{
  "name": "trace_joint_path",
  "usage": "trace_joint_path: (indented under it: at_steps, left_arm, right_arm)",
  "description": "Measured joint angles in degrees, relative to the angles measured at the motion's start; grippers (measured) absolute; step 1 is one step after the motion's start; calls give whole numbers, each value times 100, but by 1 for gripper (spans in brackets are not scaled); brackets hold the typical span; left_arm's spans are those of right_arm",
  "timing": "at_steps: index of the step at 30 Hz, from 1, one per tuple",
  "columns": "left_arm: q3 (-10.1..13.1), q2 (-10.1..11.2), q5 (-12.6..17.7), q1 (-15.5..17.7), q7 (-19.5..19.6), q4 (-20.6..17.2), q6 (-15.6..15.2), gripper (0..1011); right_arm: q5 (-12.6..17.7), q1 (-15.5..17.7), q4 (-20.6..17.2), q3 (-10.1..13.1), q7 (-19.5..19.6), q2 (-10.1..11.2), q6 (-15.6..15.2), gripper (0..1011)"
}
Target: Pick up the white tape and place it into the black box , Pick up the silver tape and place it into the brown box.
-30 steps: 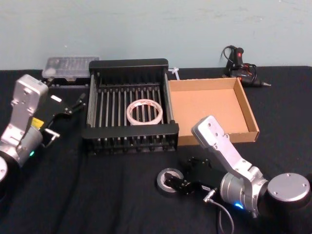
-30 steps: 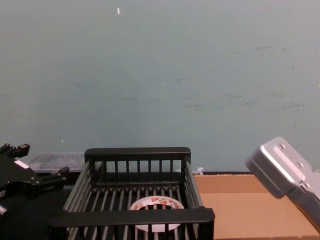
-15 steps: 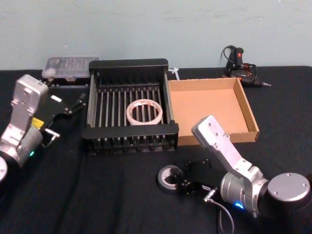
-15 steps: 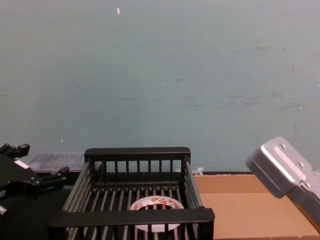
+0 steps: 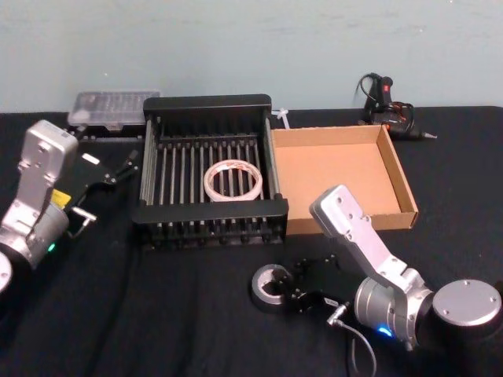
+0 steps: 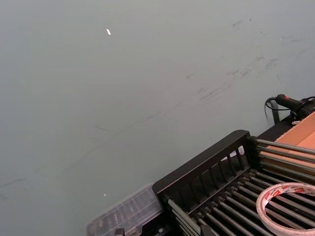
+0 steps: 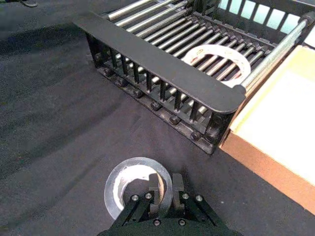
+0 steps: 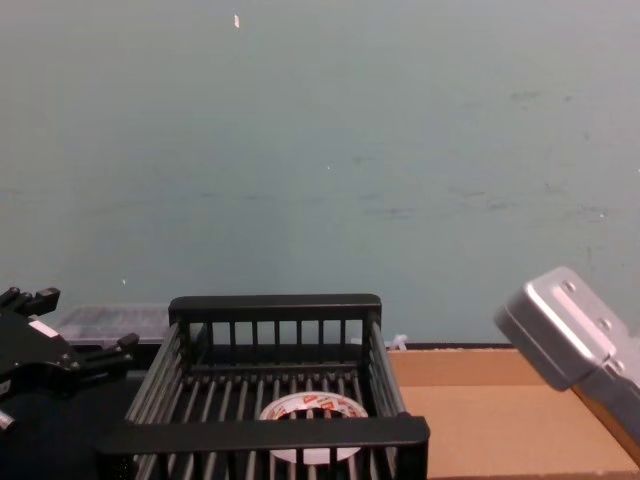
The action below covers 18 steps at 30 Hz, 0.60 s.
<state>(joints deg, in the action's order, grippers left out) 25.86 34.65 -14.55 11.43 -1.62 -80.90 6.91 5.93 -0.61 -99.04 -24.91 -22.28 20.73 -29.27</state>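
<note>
Silver tape [image 7: 138,189] pinched, R hand [image 7: 165,189]

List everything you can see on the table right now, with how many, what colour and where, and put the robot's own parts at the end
white tape: one, white with red print, lying flat inside the black box
black box: one, black, slatted, mid-table
silver tape: one, grey-silver, on the cloth in front of the black box
brown box: one, tan cardboard, touching the black box's right side
clear case: one, transparent, behind the black box's left corner
glue gun: one, black and red, far right by the wall
tablecloth: one, black
left gripper: black, left of the black box, open, holding nothing
right gripper: black, fingers straddling the silver tape's wall
</note>
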Motion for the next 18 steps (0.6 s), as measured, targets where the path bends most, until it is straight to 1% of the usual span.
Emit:
trace_joint_path:
  at_steps: [5,10,18]
  left_arm:
    - [0,0,0,0,0,0,0,1001]
    - [0,0,0,0,0,0,0,1001]
    - [0,0,0,0,0,0,0,1001]
  right_arm:
    - [15,0,14,-16,-19,4,31,172]
    - [98,23,-20,5,-68,25,103,171]
    - [343,128,-174,119,-96,89,415,171]
